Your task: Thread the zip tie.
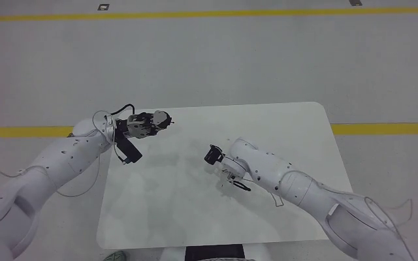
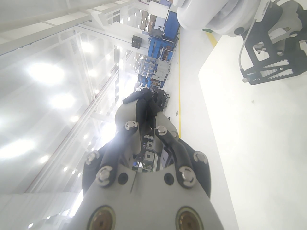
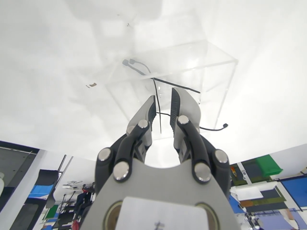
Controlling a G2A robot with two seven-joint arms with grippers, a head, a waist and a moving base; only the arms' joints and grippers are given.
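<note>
While the right tool (image 3: pixel 163 93) hangs spread above a clear box (image 3: pixel 191 69), a zip tie (image 3: pixel 157 107) runs lengthwise through the gap, close to one pad and not pinched. I can't tell whether it lies on the box floor or leans up. Past the fingertips a second tie (image 3: pixel 177 86) lies on a slant, meeting the first at its far end. The first tie's head end is curved. Another loose tie (image 3: pixel 213 129) runs behind the right finger and across the gap, its head just outside the box wall.

The left tool (image 2: pixel 144 96) is pressed together. A thin black strap (image 2: pixel 133 180) comes out between its fingers toward the palm, so it is probably pinching a tie. The top view puts this tool (image 1: pixel 163 120) at the bench's far left corner, well apart from the right arm.

Handling, as a judgement:
- **Feel:** very light, thin and springy. The smooth plastic will likely slip or twist under a loose pinch.
- **Stiffness:** the strap is flat, so it bends easily one way and is stiffer edge-on.
- **Where to grip:** across the flat faces and close to the end being worked, since a long free length will droop and whip.
- **For threading:** one tool near the head to steady the slot, the other close behind the pointed tip.
- **In the box:** the crossing ties could drag along with it.
</note>
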